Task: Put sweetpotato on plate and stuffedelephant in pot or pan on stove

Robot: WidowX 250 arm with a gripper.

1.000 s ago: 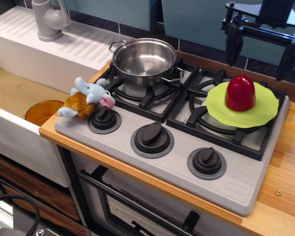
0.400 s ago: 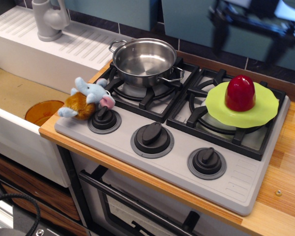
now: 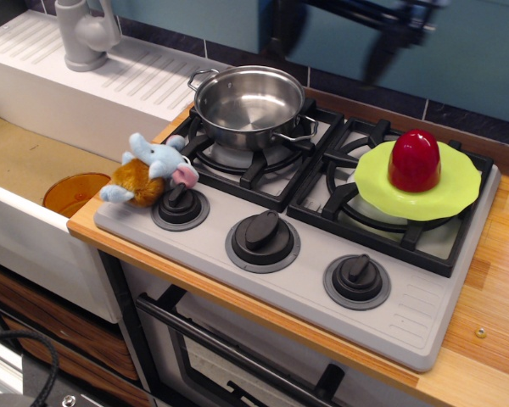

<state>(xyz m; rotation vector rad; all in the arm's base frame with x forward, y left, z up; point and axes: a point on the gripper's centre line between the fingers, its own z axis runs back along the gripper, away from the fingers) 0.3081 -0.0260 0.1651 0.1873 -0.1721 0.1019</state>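
Observation.image: sweetpotato (image 3: 414,159) sits on plate (image 3: 417,181); next we fetch stuffedelephant (image 3: 149,170); blurred claw (image 3: 335,34) looks spread, empty.

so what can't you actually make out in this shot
- Gripper: motion-blurred and cut off by the top edge, so open or shut is unclear.
- Orange dish in the sink: partly hidden behind the counter edge.
- Stuffedelephant: its underside is hidden.
- Plate: its centre is covered by the sweetpotato.
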